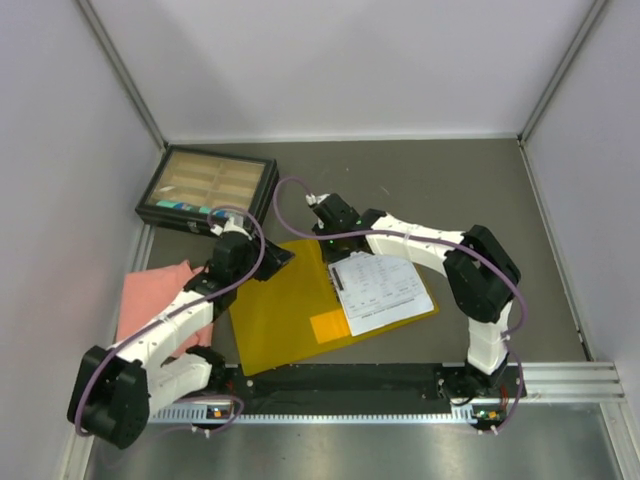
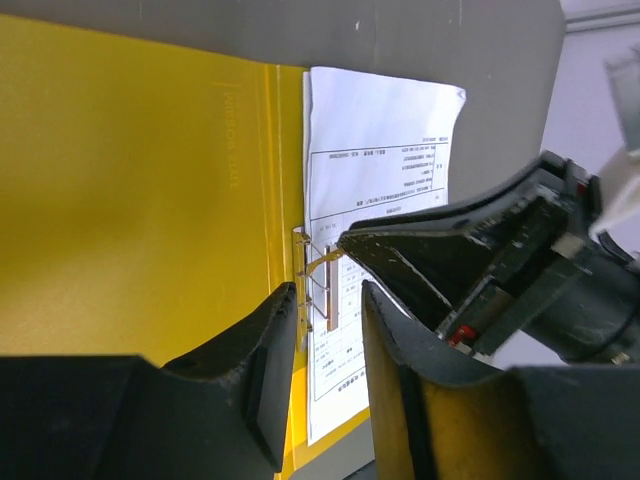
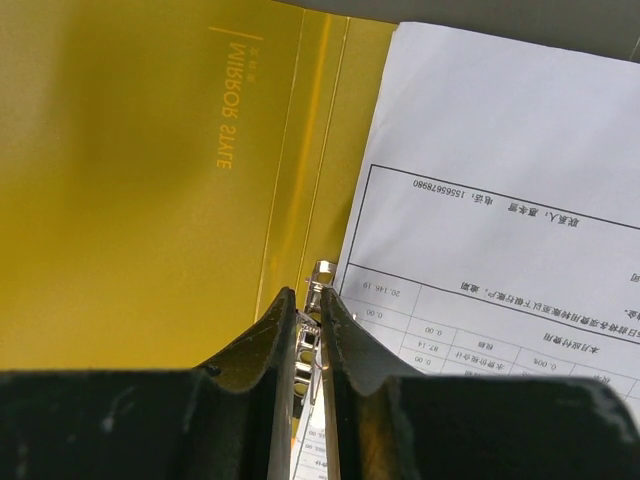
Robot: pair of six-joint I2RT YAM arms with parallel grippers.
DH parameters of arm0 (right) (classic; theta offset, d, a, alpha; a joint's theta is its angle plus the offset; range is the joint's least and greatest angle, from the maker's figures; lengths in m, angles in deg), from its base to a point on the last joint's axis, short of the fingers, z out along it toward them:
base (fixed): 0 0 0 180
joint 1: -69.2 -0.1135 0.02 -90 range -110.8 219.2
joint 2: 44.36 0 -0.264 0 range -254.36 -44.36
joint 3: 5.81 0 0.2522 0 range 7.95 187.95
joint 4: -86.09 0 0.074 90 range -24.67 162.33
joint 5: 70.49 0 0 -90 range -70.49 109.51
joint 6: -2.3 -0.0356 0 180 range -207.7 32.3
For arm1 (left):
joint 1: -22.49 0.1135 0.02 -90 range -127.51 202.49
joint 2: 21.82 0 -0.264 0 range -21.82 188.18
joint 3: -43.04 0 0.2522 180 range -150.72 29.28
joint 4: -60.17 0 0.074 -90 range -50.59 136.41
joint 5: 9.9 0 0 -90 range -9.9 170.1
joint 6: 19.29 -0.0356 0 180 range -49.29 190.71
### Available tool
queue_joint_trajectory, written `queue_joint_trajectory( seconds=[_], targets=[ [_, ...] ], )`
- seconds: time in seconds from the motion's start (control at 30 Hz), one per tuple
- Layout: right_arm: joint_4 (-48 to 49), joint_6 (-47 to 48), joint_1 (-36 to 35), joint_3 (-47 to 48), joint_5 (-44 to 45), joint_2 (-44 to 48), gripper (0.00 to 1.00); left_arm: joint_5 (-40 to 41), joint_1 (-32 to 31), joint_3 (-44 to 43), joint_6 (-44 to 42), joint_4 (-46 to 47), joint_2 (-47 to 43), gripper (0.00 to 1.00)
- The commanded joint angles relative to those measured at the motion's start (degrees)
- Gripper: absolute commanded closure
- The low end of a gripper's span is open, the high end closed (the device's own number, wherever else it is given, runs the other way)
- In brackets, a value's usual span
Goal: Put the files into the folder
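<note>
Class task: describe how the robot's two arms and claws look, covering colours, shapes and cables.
The left arm and the right arm have white links between bulky black joints. A thin purple cable loops along each. The left claw and the right claw each have two tapered black fingers.

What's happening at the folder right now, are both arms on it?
The yellow folder lies open, with the files on its right half in the top view, against the spine. The right claw is pinched on the metal clip at the spine. The left claw hovers open to the left of that clip, gripping nothing. The sheets are under the clip.
</note>
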Motion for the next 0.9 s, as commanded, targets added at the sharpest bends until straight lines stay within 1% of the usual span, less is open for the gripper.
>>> queue_joint_trajectory(
  seconds=[0.0,0.03,0.07,0.13,0.17,0.27,0.33,0.5,0.73,0.77,0.87],
  targets=[
    [3.4,0.0,0.3,-1.1,-1.0,4.7,0.89,-5.2,0.9,3.2,5.9,13.1,4.9,0.64],
    [3.8,-0.1,0.3,-1.3,-1.5,4.8,0.89,-5.9,1.0,3.8,6.5,14.6,5.8,0.64],
    [4.0,-0.2,0.3,-1.7,-1.5,4.9,0.89,-7.2,0.9,5.2,7.0,18.4,6.5,0.64],
    [4.4,-0.4,0.4,-2.0,-1.5,5.1,0.89,-8.0,0.9,6.3,8.2,21.2,8.7,0.65],
    [4.7,-0.8,0.3,-2.4,-2.9,5.2,0.88,-8.8,1.0,6.9,8.3,22.8,9.4,0.65],
    [6.2,-1.3,0.4,-3.3,-4.3,5.4,0.87,-9.3,1.0,7.7,8.3,23.7,11.9,0.66],
    [7.1,-1.6,0.7,-3.7,-5.9,5.4,0.83,-9.7,1.0,8.4,8.5,25.0,13.3,0.67],
    [10.6,-3.3,1.8,-5.4,-9.8,5.3,0.79,-11.6,1.1,9.0,8.2,25.3,15.7,0.67],
    [13.4,-4.4,3.2,-6.7,-14.1,5.4,0.78,-11.5,1.1,10.6,9.1,27.0,17.7,0.68],
    [14.1,-4.8,3.6,-7.6,-14.8,5.7,0.75,-11.6,1.1,10.6,8.9,27.0,17.8,0.68],
    [16.1,-5.6,4.2,-8.9,-17.2,6.1,0.74,-11.4,1.1,10.7,8.9,26.9,18.1,0.68]
  ],
)
